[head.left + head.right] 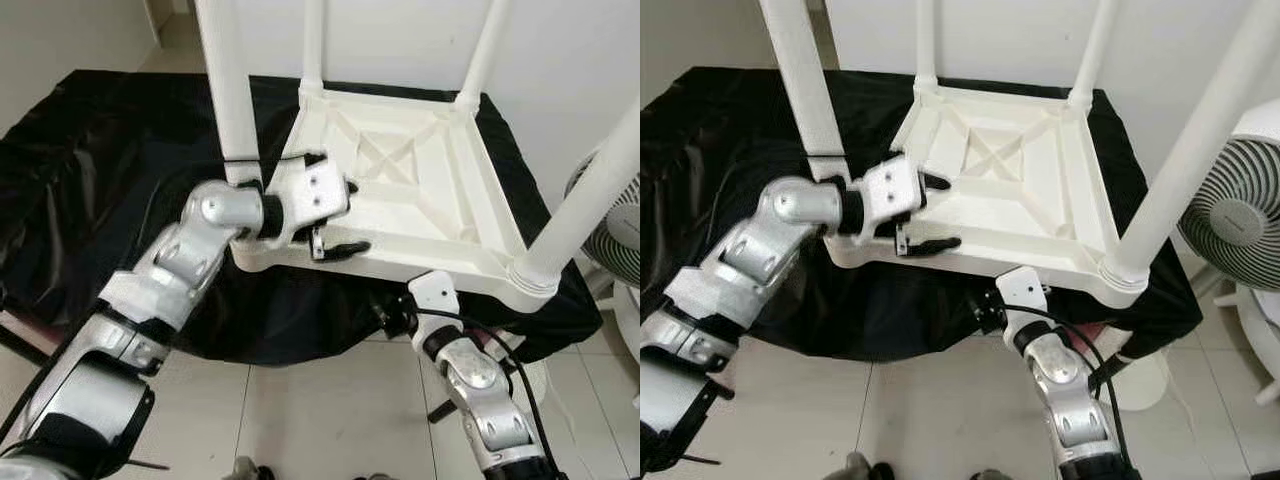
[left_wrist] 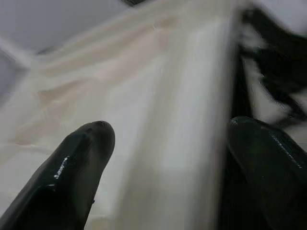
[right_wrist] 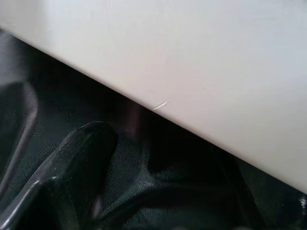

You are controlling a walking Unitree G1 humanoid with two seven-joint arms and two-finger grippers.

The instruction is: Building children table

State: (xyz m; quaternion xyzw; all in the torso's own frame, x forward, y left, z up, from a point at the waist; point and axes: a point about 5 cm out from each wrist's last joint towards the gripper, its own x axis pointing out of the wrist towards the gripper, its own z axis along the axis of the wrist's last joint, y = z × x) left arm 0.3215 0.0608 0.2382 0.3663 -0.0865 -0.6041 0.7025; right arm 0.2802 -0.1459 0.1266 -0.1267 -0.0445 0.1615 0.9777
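Four legs: pointing up on inverted white plastic children's table (image 1: 400, 190), lying on black cloth (image 1: 90, 180).
L gripper (image 1: 335, 215): fingers straddling table's near rim, apart.
R gripper (image 1: 395, 312): sitting under near edge; finger state: can't tell.

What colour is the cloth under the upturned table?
Black, slightly shiny cloth beneath the white table; clearest in the left eye view.

white table edge (image 3: 201, 62), black cloth (image 3: 158, 191), end effector finger (image 3: 72, 177)

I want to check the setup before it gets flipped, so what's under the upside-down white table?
The white table lies top-down on a black cloth, which drapes over whatever supports it; that support is hidden. The left gripper straddles the table's near rim; the right gripper sits below that rim.
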